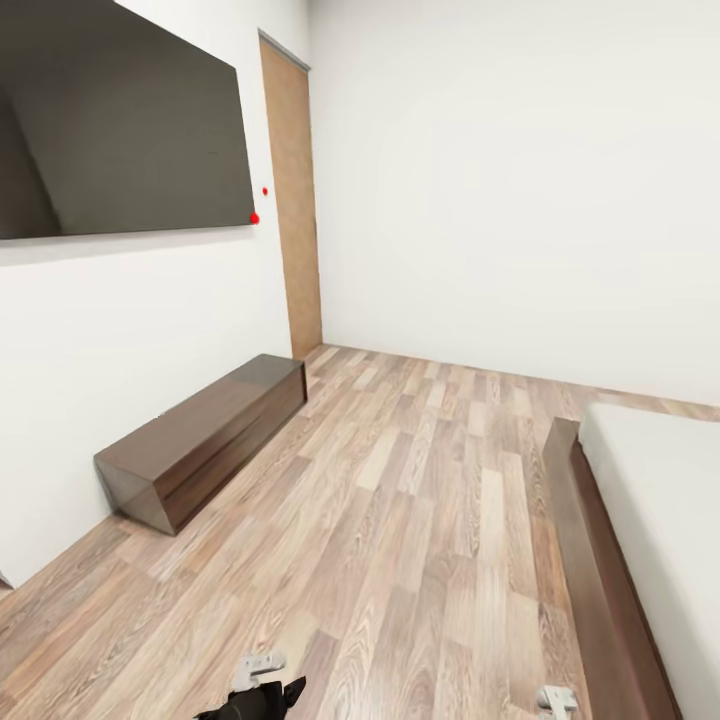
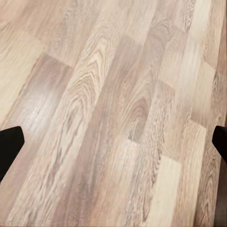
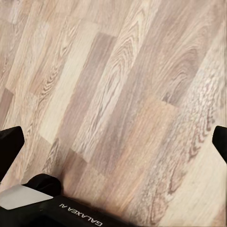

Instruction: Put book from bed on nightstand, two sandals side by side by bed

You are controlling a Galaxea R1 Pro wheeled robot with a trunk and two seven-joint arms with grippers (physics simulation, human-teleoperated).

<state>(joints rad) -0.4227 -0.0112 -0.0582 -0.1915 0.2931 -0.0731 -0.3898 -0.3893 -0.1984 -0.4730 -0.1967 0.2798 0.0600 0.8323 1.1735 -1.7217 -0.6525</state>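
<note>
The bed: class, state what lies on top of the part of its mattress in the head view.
Nothing lies on the visible strip of the bed; it is plain off-white mattress with the dark frame beside it. The rest of the bed runs beyond the picture's edge, unseen.

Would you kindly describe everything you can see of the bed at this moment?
The bed shows at the right edge of the head view, cut off by the picture's border. Its mattress is plain off-white, smooth and flat, with nothing lying on the part in view. A dark brown wooden frame runs along the mattress's near side as a long low rail with a glossy face, ending in a squared corner toward the far wall. The frame rests on the wood-plank floor. Neither a headboard nor bedding can be seen here.
</note>
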